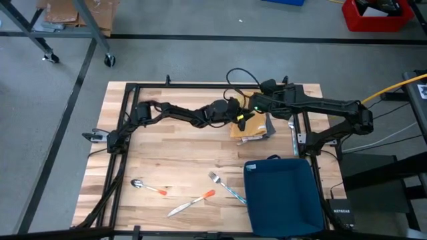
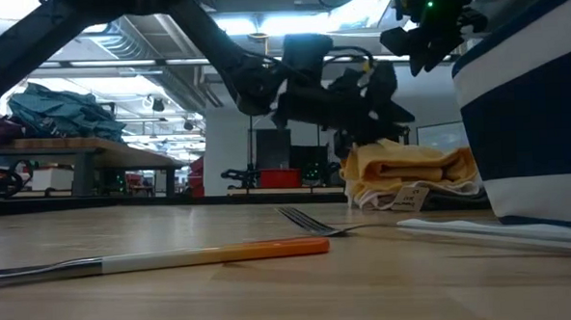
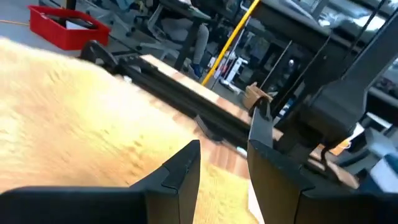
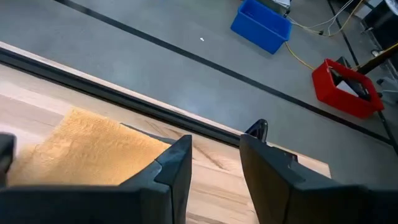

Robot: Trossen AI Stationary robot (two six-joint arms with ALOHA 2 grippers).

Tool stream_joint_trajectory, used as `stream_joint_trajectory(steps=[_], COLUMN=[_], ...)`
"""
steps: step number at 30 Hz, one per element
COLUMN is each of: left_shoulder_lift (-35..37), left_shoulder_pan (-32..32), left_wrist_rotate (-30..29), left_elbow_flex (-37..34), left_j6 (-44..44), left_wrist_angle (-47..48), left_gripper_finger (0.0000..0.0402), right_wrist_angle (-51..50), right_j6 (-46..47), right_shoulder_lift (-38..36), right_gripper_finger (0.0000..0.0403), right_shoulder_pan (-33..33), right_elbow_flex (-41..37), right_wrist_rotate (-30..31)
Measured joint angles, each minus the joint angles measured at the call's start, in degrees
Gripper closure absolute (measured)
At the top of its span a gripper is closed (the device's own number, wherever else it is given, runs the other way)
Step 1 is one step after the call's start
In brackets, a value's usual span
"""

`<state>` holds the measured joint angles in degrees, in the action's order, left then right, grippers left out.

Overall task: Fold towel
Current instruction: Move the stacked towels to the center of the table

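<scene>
Two grippers over a stack of towels, far-centre on the table (image 1: 167,167), just right of middle, near the far rail. Mustard-yellow terry on top of white and grey cloths, already bunched into a thick stack with a white tag showing at its near edge in the low view. Likely light, limp, and clingy rather than slippery; no stiffness to carry a fold, so layers apt to slump or drag unless pinched at a corner or along a free edge, with the rest pinned flat. Best hold judged to be an outer corner of the top layer, not the lumpy middle. Left gripper (image 1: 230,110) above the stack's left side, fingers spread with a clear gap and nothing between them in the left wrist view. Right gripper (image 1: 257,103) above the far edge, fingers likewise parted and empty, yellow pile visible at the lower left of its wrist view. Table of pale wood strips, smooth. Elsewhere: blue fabric bin (image 1: 283,197) with white trim at near right, boxy and soft-walled; a metal fork (image 1: 223,185) with pale-blue handle beside it; a knife (image 1: 190,203) and a spoon (image 1: 147,187), both orange-handled, near centre and left, well apart from the towels.
</scene>
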<state>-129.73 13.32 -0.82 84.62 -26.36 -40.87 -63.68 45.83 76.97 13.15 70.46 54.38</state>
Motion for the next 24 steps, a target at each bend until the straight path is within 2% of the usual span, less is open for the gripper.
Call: stream_joint_trajectory(steps=[4, 9, 17, 24], left_shoulder_lift=[-1.6, -1.6, -1.6, -1.5], left_shoulder_pan=[-0.2, 0.7, 1.8, 1.8], left_wrist_rotate=[-0.3, -0.5, -0.5, -0.5], left_elbow_flex=[0.3, 0.3, 0.4, 0.5], left_j6=[1.6, 2.5, -1.4, -2.1], left_wrist_angle=[0.5, 6.4, 16.1, 17.6], left_gripper_finger=[0.0277, 0.0277, 0.0277, 0.0277], right_wrist_angle=[0.9, 1.1, 1.1, 1.0], right_j6=[0.0, -0.1, -0.1, -1.6], right_shoulder_lift=[0.0, 0.0, 0.0, 0.0], right_gripper_finger=[0.0265, 0.0265, 0.0265, 0.0265], right_shoulder_pan=[0.0, 0.0, 0.0, 0.0], right_elbow_flex=[0.0, 0.0, 0.0, 0.0], right_wrist_rotate=[-0.4, -3.8, -6.4, -11.7])
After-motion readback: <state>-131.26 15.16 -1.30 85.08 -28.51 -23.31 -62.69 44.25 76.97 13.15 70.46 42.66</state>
